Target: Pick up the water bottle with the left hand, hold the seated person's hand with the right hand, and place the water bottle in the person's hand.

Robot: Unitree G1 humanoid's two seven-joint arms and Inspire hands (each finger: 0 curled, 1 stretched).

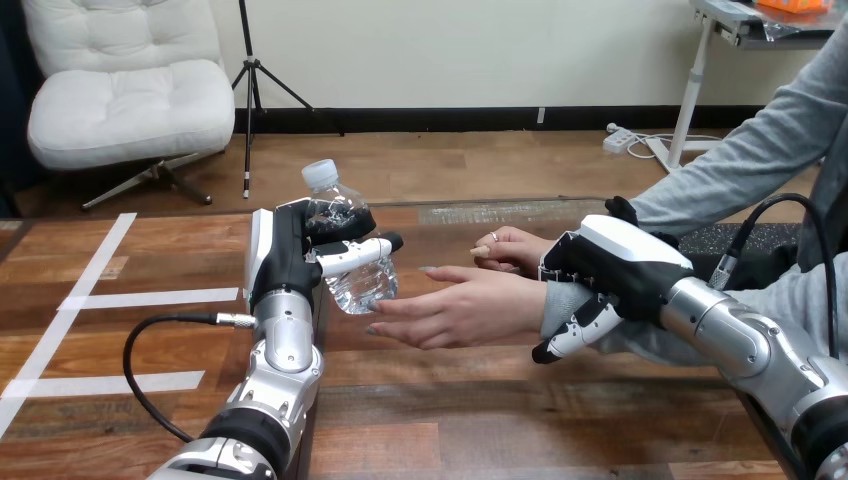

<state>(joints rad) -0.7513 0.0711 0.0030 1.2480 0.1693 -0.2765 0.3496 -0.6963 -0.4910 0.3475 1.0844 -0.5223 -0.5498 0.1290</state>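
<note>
Presently, in the head view, the left arm rises from the bottom edge with its forearm nearly upright. The left hand (283, 255) has its fingers and thumb wrapped round the water bottle (362, 285), which is held clear of the tabletop (480, 420) and leans with its cap up and to the left. The bottle's base sits just beside the fingertips of the person's hand (460, 310), open and stretched toward it. The right arm reaches in from the right, and the right hand (615, 265) is clasped over the person's wrist (555, 302), fingers curled beneath it.

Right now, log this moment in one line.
left hand shut on water bottle; right hand shut on person's wrist; bottle at person's fingertips
</note>
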